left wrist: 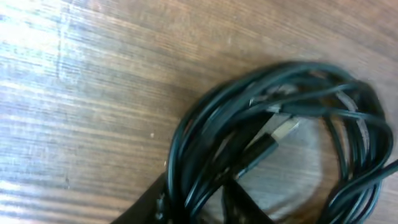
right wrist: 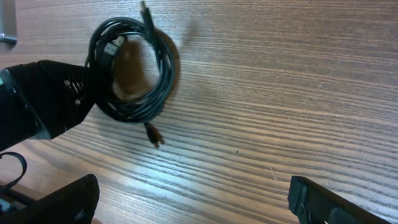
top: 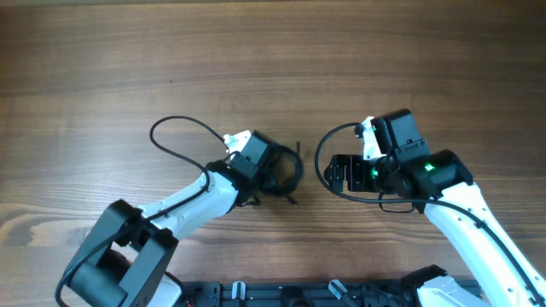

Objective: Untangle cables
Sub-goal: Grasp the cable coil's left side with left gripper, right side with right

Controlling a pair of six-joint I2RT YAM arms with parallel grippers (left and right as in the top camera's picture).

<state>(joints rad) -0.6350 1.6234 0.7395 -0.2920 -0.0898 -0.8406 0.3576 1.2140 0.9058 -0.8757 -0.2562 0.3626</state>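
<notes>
The cables (top: 293,173) are thin black wires wound into one small loose coil on the wooden table, between the two arms. In the left wrist view the coil (left wrist: 273,124) fills the right half, with a silver-tipped plug (left wrist: 283,132) inside it. My left gripper (left wrist: 198,208) is shut on several strands at the coil's edge, which run between its dark fingers (left wrist: 146,205). The right wrist view shows the coil (right wrist: 163,65) at top left with that black gripper (right wrist: 43,102) on its left side, and a loose plug end (right wrist: 153,134) below. My right gripper (right wrist: 193,205) stands open over bare wood, right of the coil.
Thicker black arm wiring arcs over the table behind the left arm (top: 175,126) and beside the right wrist (top: 326,149). A dark frame (top: 299,294) runs along the near table edge. Bare wood (top: 273,60) stretches across the far half.
</notes>
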